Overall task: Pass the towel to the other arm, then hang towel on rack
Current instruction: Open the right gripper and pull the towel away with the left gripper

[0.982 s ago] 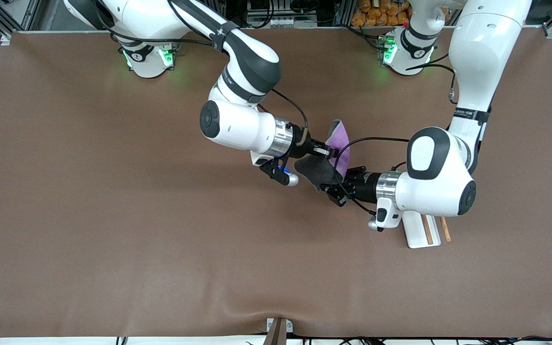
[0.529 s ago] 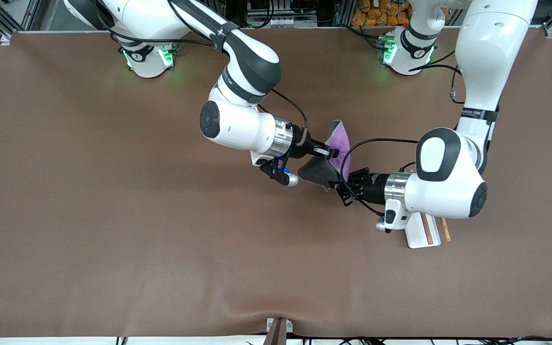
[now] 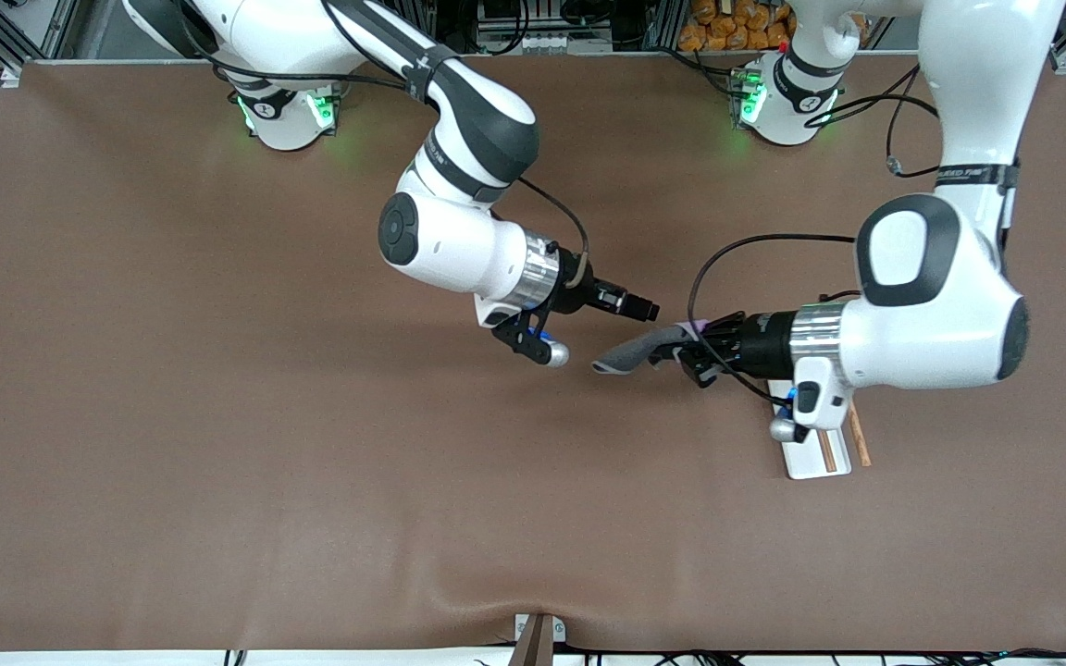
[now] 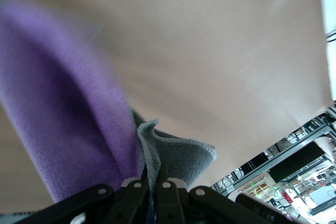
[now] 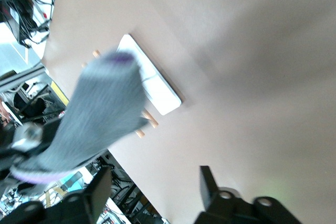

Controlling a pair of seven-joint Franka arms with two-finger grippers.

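Over the table centre: both grippers were airborne above the brown table covering (image 3: 218, 416), tips facing each other with a gap between them.
Left gripper (image 3: 688, 350): fingers were clamped on one edge of the small soft cloth towel, dark grey on one face and purple on the other (image 3: 637, 350); the left wrist view showed the fingers (image 4: 132, 196) pressed together with the cloth (image 4: 79, 129) pinched between them.
Towel: it was held in the air, extending from the left gripper's tips toward the right gripper; grey face was uppermost in the front view, with a sliver of purple at the pinched end. It touched neither the table nor the right gripper.
Right gripper (image 3: 650, 311): fingers were spread apart and held nothing; the right wrist view showed the two fingers (image 5: 100, 187) with a wide gap and the towel (image 5: 94, 114) hanging ahead of them.
Rack with white rectangular base and two thin light-brown wooden rods (image 3: 820, 455): it lay on the table toward the left arm's end, partly under the left arm's wrist, nearer to the front camera than the towel. It bore no cloth.
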